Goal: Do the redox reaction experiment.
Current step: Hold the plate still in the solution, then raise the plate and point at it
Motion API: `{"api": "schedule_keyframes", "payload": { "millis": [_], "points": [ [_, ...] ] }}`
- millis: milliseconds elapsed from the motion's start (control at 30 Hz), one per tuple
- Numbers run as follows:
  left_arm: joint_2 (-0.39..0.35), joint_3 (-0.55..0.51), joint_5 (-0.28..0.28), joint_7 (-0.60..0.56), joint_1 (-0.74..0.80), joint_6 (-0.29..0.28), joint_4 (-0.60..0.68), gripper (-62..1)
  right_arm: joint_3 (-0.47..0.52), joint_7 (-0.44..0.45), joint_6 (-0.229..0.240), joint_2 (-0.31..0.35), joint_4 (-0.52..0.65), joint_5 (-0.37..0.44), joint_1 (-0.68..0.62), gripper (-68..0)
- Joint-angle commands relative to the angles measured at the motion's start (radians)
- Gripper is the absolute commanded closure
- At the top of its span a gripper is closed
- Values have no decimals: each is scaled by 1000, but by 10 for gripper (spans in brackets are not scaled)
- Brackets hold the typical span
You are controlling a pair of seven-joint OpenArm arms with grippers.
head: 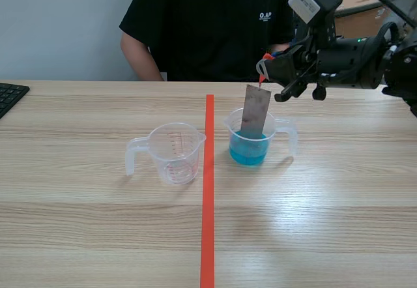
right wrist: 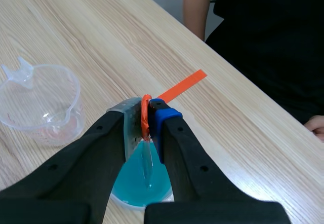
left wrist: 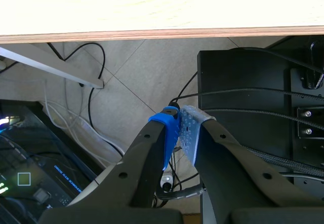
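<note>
Right gripper (head: pixel 266 63): fingers clamped on a small orange-red tab (head: pixel 263 58) at the top of a flat grey metal strip (head: pixel 255 111). In the right wrist view the tab (right wrist: pixel 145 115) sits pinched between the two pads, with no gap either side.

The strip hangs straight down from the grip, long axis vertical, broad face toward the robot. Its lower end is inside the clear plastic handled cup of blue liquid (head: pixel 287 133), directly under the gripper. From the right wrist view the strip (right wrist: pixel 147 164) runs down into the blue liquid (right wrist: pixel 130 187). How deep it goes, I cannot tell.

The key relation is plumb. Tool, strip and cup share one vertical line, so any dip or lift wants pure up-and-down travel. Sideways drift would probably knock the strip against the rim.

An empty clear plastic measuring cup (head: pixel 174 152) stands across the orange-red tape line (head: pixel 208 190), toward the robot's left, well apart from the blue one.

Left gripper (left wrist: pixel 179 126): closed on nothing, pads meeting. It sits below the table edge (left wrist: pixel 162 33), looking at floor and cables. The right arm is the only one near the work.

A person in a black shirt (head: pixel 208 21) sits at the far side. A black keyboard (head: pixel 10 96) lies at the table's left edge.
</note>
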Motion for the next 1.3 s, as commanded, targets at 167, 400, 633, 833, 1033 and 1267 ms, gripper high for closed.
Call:
{"api": "schedule_keyframes", "payload": {
  "millis": [167, 400, 633, 833, 1033, 1267],
  "points": [
    [-3, 2, -3, -14, 5, -1, 8, -40, 43, -47, 7, 50, 101, 112, 26, -16],
    [-4, 2, -3, -14, 5, -1, 8, -40, 49, -134, 7, 96, 202, 243, 26, -16],
    [-43, 3, -3, -14, 6, -2, 8, -40, 49, -191, 7, 140, 286, 357, 26, -16],
    [-110, 3, -3, -26, 5, -38, 11, -40, 51, -209, 7, 169, 336, 407, 26, -16],
    [-217, 3, -5, -24, 0, -112, 62, -40, 95, -241, 7, 173, 355, 442, 26, -16],
    [-379, 10, -27, -21, -77, -211, 134, -40, 127, -253, 7, 173, 355, 452, 26, -16]
  ]
}}
